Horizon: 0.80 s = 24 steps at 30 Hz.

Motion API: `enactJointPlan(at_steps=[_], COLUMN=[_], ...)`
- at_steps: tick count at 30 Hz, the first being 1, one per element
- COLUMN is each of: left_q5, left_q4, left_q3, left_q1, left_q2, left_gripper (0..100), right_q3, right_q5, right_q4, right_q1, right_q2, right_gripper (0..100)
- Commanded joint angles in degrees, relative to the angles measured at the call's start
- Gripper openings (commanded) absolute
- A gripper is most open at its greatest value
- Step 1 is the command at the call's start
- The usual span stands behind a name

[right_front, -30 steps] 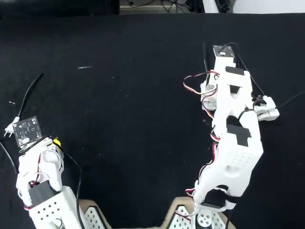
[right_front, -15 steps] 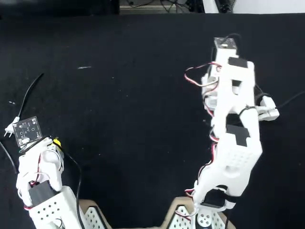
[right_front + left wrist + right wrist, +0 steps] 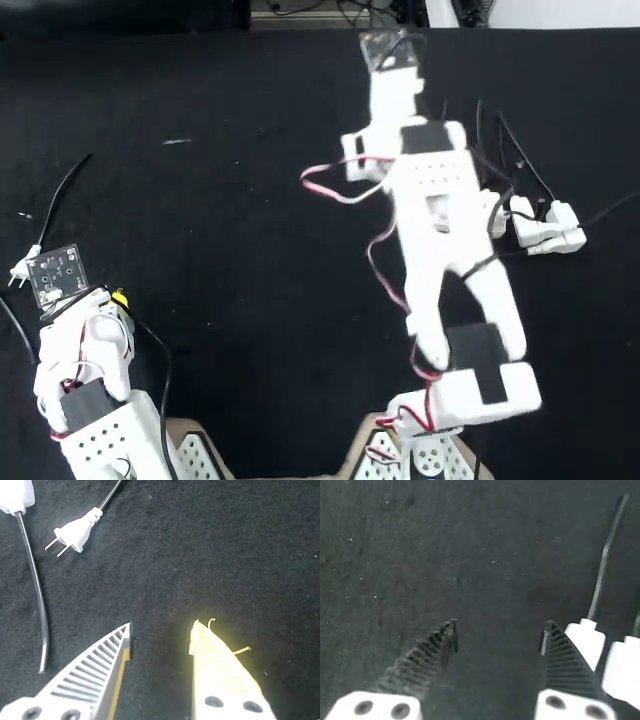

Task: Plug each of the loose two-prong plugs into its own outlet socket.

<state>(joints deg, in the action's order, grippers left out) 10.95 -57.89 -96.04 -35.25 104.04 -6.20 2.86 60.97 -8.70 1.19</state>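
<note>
Left gripper (image 3: 161,630): jaws were held apart, empty; loose plug (image 3: 75,531) lay nearby. Right gripper (image 3: 500,627): likewise apart, empty. Risk judged: white plug (image 3: 592,637) could be knocked aside by the adjacent finger.

Bare cloth (image 3: 225,555) lies ahead of the left gripper (image 3: 161,627), a plug (image 3: 75,531) farther off.
</note>
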Motion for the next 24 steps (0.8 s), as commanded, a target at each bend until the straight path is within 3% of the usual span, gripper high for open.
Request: enactJointPlan(at_steps=[1, 8, 17, 24], left_q5=[-0.35, -0.35, -0.35, -0.35], left_q4=[-0.09, -0.09, -0.18, -0.18], left_q3=[-1.27, -1.27, -1.27, -1.27], left_q1=[0.66, 0.75, 0.75, 0.75], left_q2=[0.26, 0.26, 0.26, 0.26], left_gripper=[20, 20, 20, 20], right_q3=[-10.24, -24.31, -34.95, -35.74], right_q5=[-0.53, -0.79, -0.53, -0.53], right_q4=[-10.46, -21.36, -37.63, -36.84], right_q1=[-4.84, -13.54, -14.95, -17.85], right_q2=[-5.32, -7.87, -8.31, -8.4], right_gripper=[24.4, 24.4, 24.4, 24.4])
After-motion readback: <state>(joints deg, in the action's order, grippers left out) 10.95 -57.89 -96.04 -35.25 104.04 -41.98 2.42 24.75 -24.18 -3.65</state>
